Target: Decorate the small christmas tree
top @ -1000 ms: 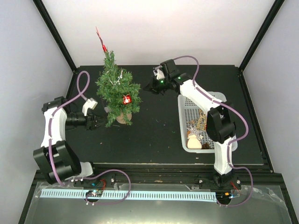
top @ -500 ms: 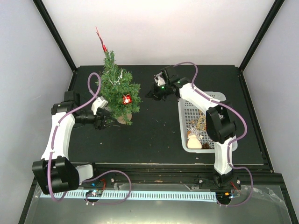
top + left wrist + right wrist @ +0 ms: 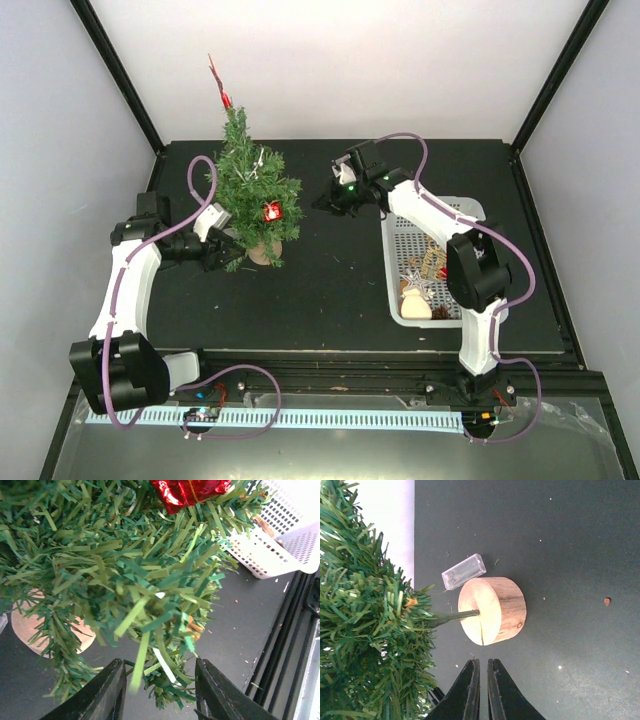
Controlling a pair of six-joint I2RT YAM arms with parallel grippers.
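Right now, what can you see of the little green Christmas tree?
The small christmas tree stands upright on the black table, bushy green needles on a thin stem in a round tan wooden base. It carries a shiny red ornament and a red topper. The left gripper has open jaws around a low branch tip.

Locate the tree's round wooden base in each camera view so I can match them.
Top external: wooden base left of centre, peeking out under the small christmas tree's lowest branches.
Left wrist: base at the left edge, half hidden behind needles.
Right wrist: base in the centre, fully visible, stem pointing left.
Shared landmark: the tree's green needles, in all three views.
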